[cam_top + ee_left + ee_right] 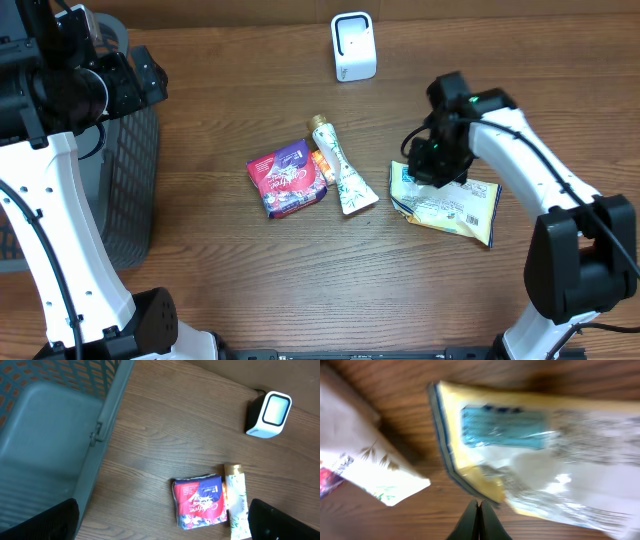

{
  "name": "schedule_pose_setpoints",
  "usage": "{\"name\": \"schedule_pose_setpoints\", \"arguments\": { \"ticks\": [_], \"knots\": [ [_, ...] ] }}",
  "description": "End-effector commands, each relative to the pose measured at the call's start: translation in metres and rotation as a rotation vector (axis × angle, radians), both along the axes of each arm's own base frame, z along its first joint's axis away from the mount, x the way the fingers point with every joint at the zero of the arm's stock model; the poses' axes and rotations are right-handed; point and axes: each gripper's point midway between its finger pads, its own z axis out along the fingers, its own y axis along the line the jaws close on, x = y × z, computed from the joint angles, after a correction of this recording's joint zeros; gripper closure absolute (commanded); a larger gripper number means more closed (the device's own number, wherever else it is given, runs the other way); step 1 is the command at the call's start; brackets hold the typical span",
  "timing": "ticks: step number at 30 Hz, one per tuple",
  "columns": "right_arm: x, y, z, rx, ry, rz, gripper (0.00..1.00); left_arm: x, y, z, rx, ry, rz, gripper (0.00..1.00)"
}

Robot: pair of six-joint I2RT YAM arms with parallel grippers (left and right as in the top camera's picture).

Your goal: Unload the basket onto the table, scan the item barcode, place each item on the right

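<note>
My right gripper (pixel 432 168) is above the left end of the yellow packet (pixel 450 203), which lies flat on the table (pixel 250 280), right of centre. Through the right wrist camera I see the jaws pressed together, with the tips over the packet's edge. No film is caught between them. The white scanner (pixel 353 47) stands at the far side, well apart from the packet. Left of the packet lies a white tube (pixel 343 175), and just beside that a red packet (pixel 288 178). My left gripper (pixel 162 521) hangs over the rim of the grey basket (pixel 135 170) at the far left, jaws spread wide, holding nothing.
</note>
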Motion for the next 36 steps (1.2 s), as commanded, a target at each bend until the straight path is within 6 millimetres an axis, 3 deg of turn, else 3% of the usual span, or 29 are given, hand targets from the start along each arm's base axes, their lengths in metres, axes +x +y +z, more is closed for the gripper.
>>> {"name": "schedule_pose_setpoints", "arguments": {
  "ticks": [1, 6, 13, 17, 23, 28, 32, 36],
  "knots": [
    [0.004, -0.033, -0.002, -0.12, -0.011, -0.032, 0.96, 0.0, 0.0, 0.006, 0.013, -0.019, -0.001, 0.0],
    [-0.006, -0.041, -0.025, -0.132, 0.015, -0.045, 0.96, 0.0, 0.0, 0.006, 0.013, -0.019, -0.001, 0.0],
    [-0.018, -0.043, -0.081, -0.122, -0.018, -0.096, 0.96, 0.0, 0.0, 0.006, 0.013, -0.019, -0.001, 0.0],
    [-0.02, -0.044, -0.095, -0.117, -0.044, -0.098, 0.96, 0.0, 0.0, 0.006, 0.013, -0.019, -0.001, 0.0],
    [-0.007, -0.052, -0.081, -0.122, -0.054, -0.125, 0.96, 0.0, 0.0, 0.006, 0.013, -0.019, -0.001, 0.0],
    [0.002, -0.057, -0.044, -0.13, -0.016, -0.141, 0.96, 0.0, 0.0, 0.006, 0.013, -0.019, -0.001, 0.0],
    [-0.003, -0.057, -0.021, -0.135, 0.02, -0.078, 0.96, 0.0, 0.0, 0.006, 0.013, -0.019, -0.001, 0.0],
    [-0.012, -0.06, -0.023, -0.149, 0.052, -0.052, 0.96, 0.0, 0.0, 0.006, 0.013, -0.019, -0.001, 0.0]
  ]
}}
